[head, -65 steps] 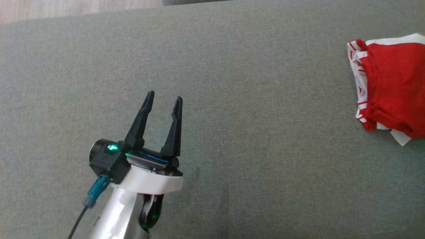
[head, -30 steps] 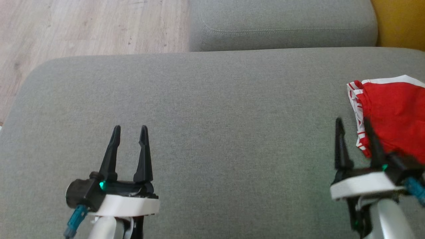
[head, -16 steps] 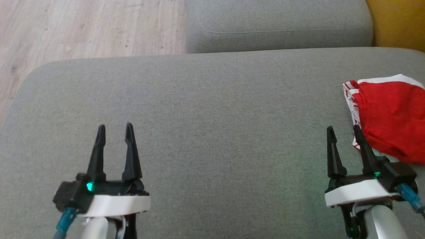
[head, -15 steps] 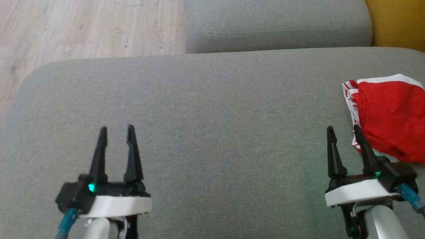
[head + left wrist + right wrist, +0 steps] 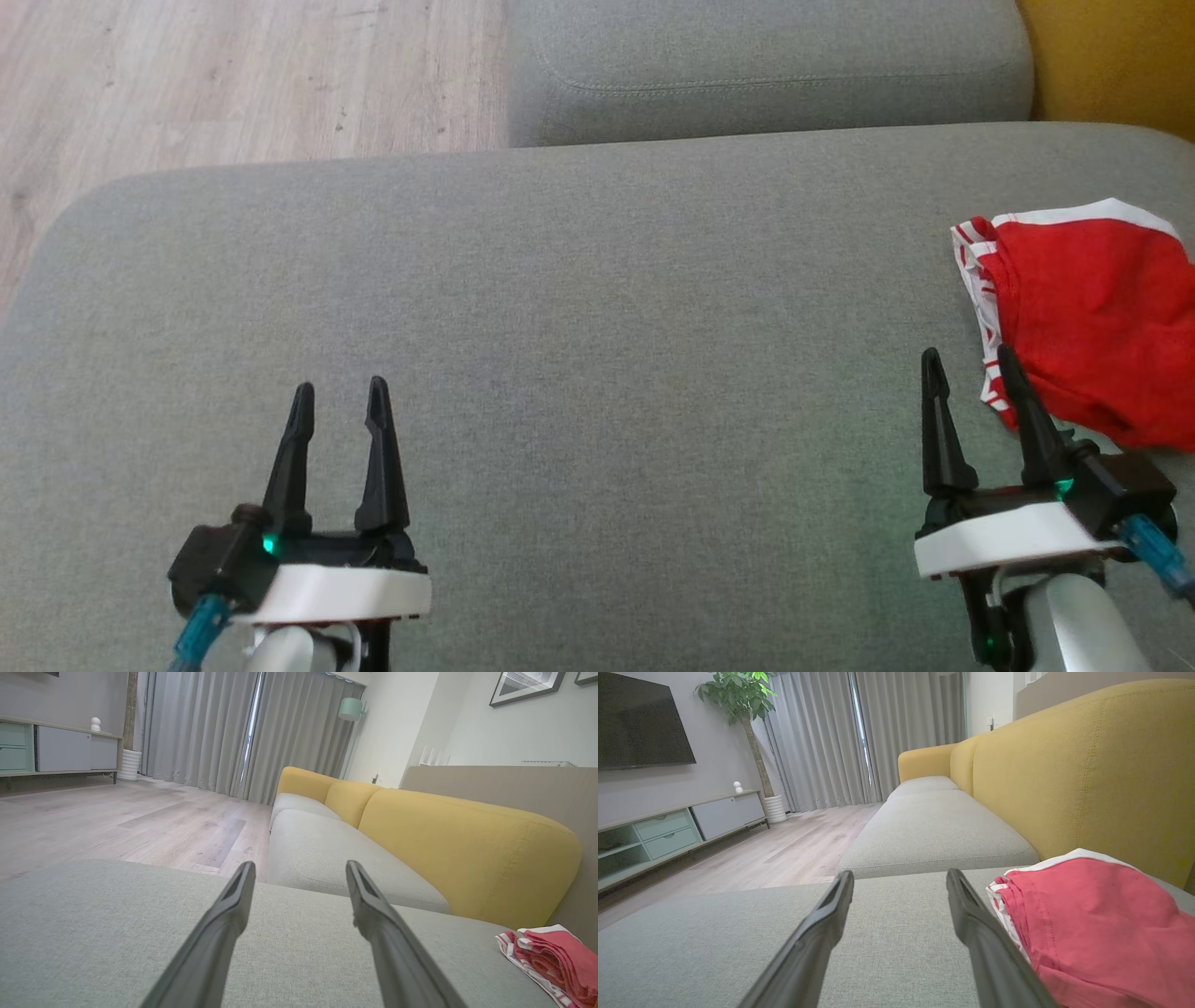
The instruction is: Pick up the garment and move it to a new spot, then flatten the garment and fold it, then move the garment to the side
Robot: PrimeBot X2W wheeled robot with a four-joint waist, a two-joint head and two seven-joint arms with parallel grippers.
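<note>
Head view: the left tool (image 5: 340, 385) and the right tool (image 5: 968, 353) hover over the grey sofa cushion (image 5: 597, 308), both spread and empty. The red, white-trimmed garment (image 5: 1092, 317) lies at the cushion's right side, just beside the right tool.

Left wrist view: the garment lies far right, well apart from the fingers.

Right wrist view: the garment lies just beside the right-hand finger, in front of the yellow backrest (image 5: 1087, 765).

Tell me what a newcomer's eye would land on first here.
The red garment with white trim, at the right end of the grey cushion, stands out first. Then the open left gripper over bare cushion and the open right gripper close beside the garment. A yellow backrest rises behind.
</note>
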